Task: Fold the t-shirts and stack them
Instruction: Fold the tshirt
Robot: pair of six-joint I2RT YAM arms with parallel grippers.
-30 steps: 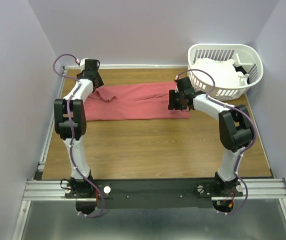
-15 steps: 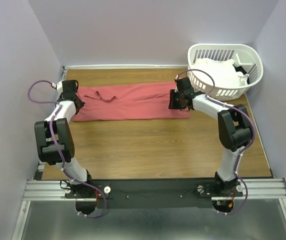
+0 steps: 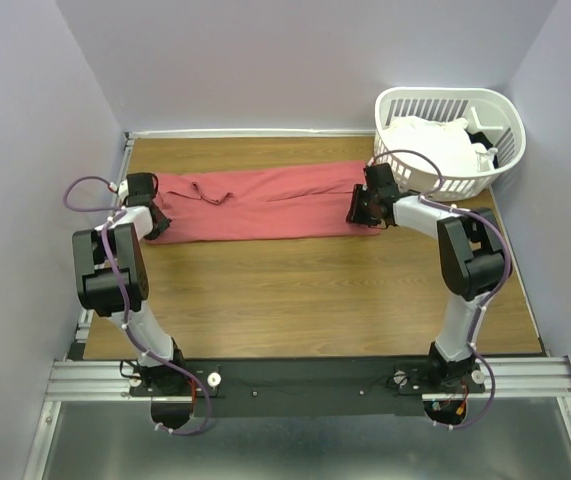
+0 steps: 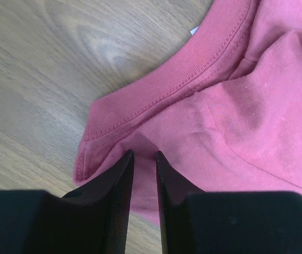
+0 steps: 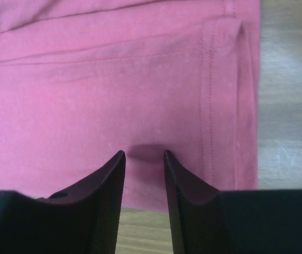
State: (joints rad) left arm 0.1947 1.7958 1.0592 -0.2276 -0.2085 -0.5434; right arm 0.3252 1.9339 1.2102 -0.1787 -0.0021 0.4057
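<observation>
Lying as a long folded band across the far part of the table, the red shirt has a hand at each end. The left hand rests with fingers slightly apart on smooth cloth just below the collar. The right hand sits on the near edge by the hem, fingers narrowly apart with cloth between; whether it pinches, I cannot tell. White shirts fill the basket at far right.
</observation>
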